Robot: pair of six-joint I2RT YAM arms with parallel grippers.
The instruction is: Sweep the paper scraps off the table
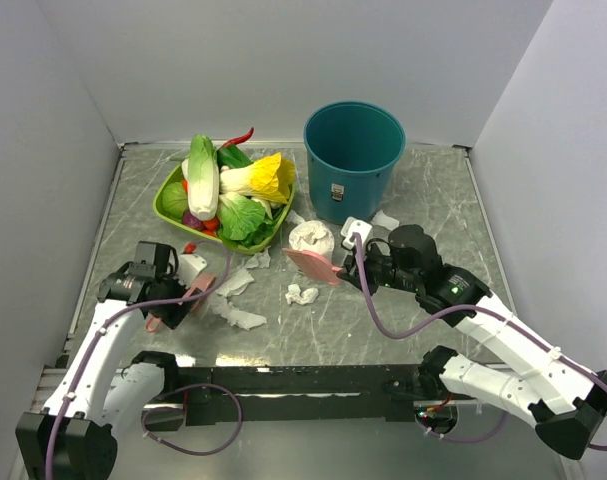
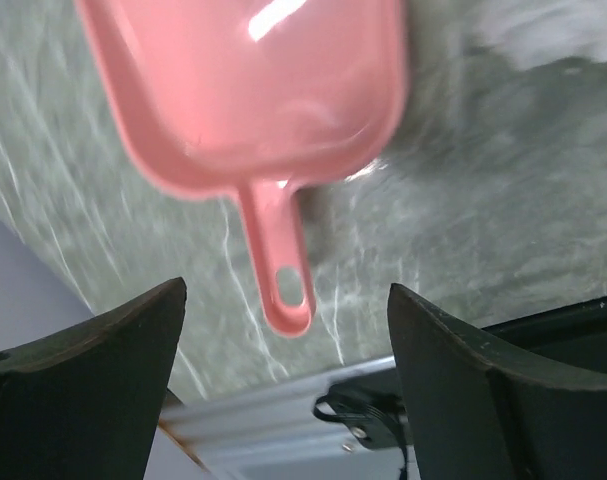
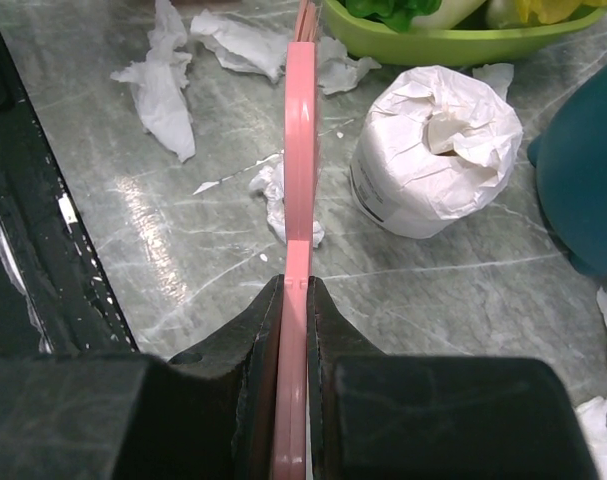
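Paper scraps point(image 1: 301, 294) scattered mid-table point(image 1: 403, 310) beside tissue roll point(image 1: 311, 238); right gripper point(image 3: 295, 292) clamped on flat pink tool point(image 3: 300, 150); left gripper point(image 2: 286, 295) wide open, empty, above pink dustpan point(image 2: 273, 90); hold tool edge flush, sweep panward.

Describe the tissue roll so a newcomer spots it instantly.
Find the teal bucket at the back of the table. Just in front of it, by the green tray's corner, stands the tissue roll. Unlike the flat crumpled paper scraps around it, it is a fat upright cylinder.
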